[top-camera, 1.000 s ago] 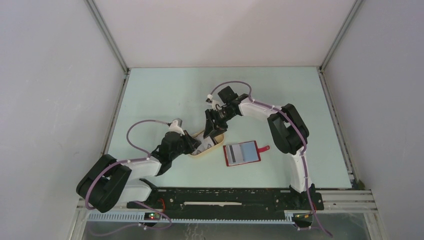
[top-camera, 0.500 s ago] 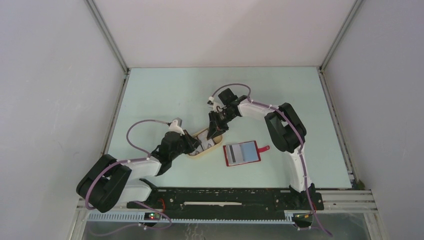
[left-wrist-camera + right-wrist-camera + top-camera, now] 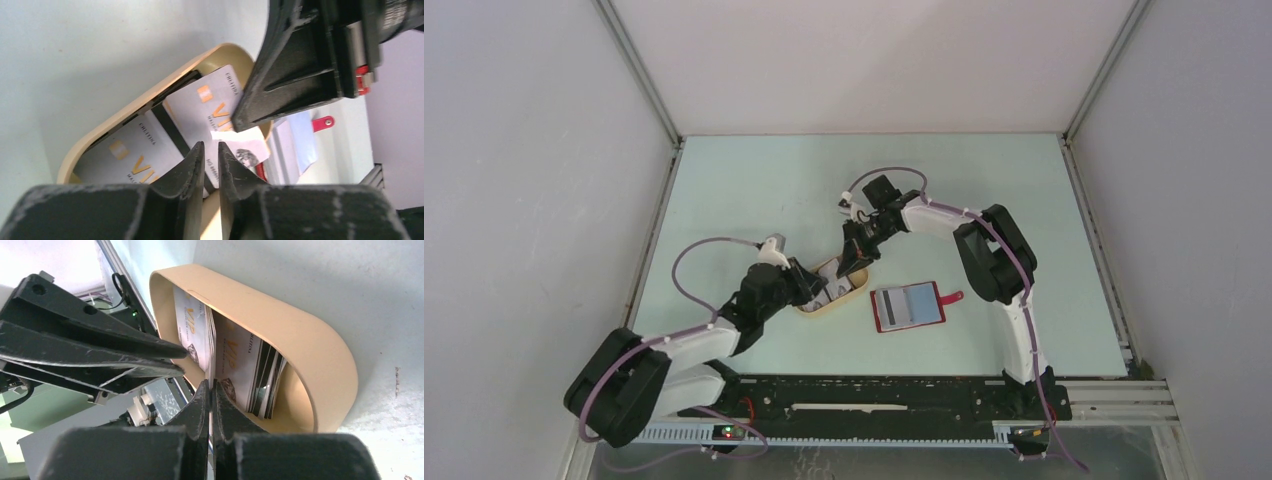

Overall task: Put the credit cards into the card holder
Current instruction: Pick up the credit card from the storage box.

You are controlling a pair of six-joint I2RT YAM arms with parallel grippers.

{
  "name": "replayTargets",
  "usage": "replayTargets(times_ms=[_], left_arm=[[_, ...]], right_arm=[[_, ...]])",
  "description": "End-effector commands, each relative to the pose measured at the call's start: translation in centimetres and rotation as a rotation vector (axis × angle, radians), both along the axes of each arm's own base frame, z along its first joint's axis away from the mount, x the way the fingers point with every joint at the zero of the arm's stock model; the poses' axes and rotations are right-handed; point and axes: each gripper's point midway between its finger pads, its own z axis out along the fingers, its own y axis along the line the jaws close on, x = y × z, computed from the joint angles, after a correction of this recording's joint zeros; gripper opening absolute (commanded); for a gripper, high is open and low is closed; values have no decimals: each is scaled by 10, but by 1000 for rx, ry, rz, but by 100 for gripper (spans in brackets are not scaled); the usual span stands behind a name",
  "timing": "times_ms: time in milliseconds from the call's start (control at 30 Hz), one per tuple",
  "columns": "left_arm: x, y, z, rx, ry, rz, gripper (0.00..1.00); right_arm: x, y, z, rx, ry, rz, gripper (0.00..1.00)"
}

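Silvery credit card (image 3: 200,335) pinched edge-on by right hand (image 3: 211,385) inside beige tray (image 3: 300,325).

L arm (image 3: 686,342) stretches fwd & right from its base, elbow low at the near left, forearm angled toward table centre. L gripper (image 3: 210,147): fingers slightly apart, narrow gap between tips, nothing clearly in it. R arm (image 3: 989,255) goes up from its base, elbow bent, forearm running left toward centre. R gripper (image 3: 210,386) points down & back toward L gripper, tips of the two close together. R fingers pinched tight on a thin card (image 3: 192,332) edge.
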Motion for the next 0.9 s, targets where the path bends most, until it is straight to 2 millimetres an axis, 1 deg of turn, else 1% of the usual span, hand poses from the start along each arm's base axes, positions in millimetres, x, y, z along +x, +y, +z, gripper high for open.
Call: replayTargets(times_ms=[0,133,200,333,433,567,667,867], left_arm=[[-3,4,20,-1,-76,-14,25],[-6,12,36,-25,-128,3,41],[-8,16,40,-34,-149,7,47],[-12,22,46,-72,-179,-1,60],[-16,19,47,-107,-195,-37,68],[-18,13,50,-132,-195,-84,70],[-19,12,48,-157,-179,-81,69],[-20,8,58,-245,-210,-100,70]], right_arm=[[8,1,14,88,-43,35,0],[11,1,20,140,-46,61,0],[13,1,24,169,-40,78,0],[13,3,32,236,-33,121,0],[10,3,39,284,-30,153,0],[10,1,44,311,-29,168,0],[7,-1,53,357,-24,191,0],[2,-1,71,417,-28,225,0]])
